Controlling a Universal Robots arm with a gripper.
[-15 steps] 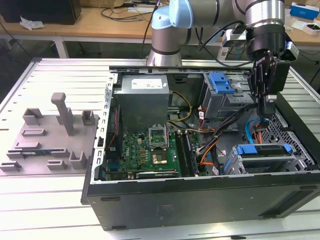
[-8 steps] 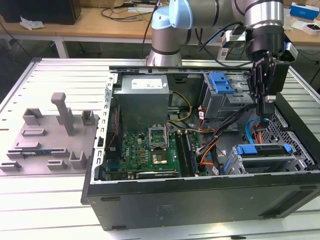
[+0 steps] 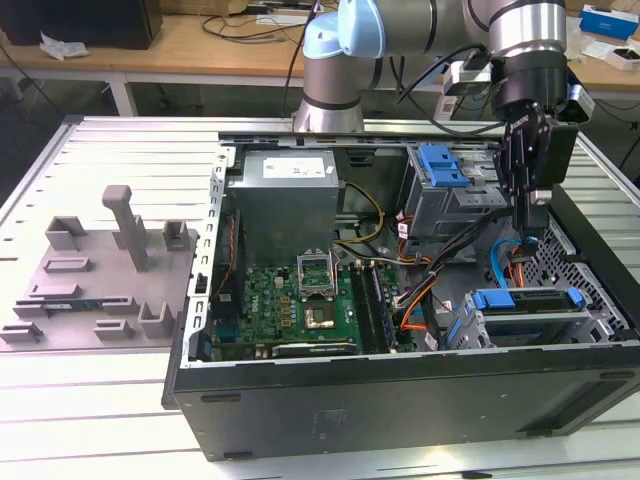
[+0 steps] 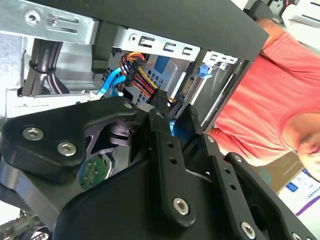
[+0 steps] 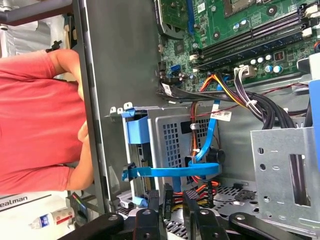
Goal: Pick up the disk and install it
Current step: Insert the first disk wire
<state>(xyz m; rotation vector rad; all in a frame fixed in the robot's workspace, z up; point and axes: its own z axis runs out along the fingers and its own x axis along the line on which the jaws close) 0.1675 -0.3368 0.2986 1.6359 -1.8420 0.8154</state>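
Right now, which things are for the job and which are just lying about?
For the job: disk, gripper, computer case.
Just lying about: grey holder block, blue box on the bench.

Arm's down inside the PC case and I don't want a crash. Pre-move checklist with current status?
1. End effector free of load: ok. Its fingers are apart, with no disk between them.
2. Disk located: ok. The blue-framed disk sits low inside the case, beneath the end effector.
3. Disk fully seated: cannot tell.
4. Cables clear of end effector: not ok. The blue cable and coloured power wires run just beyond it.
5. Person clear: not ok. A person in a red shirt stands right beside the case.
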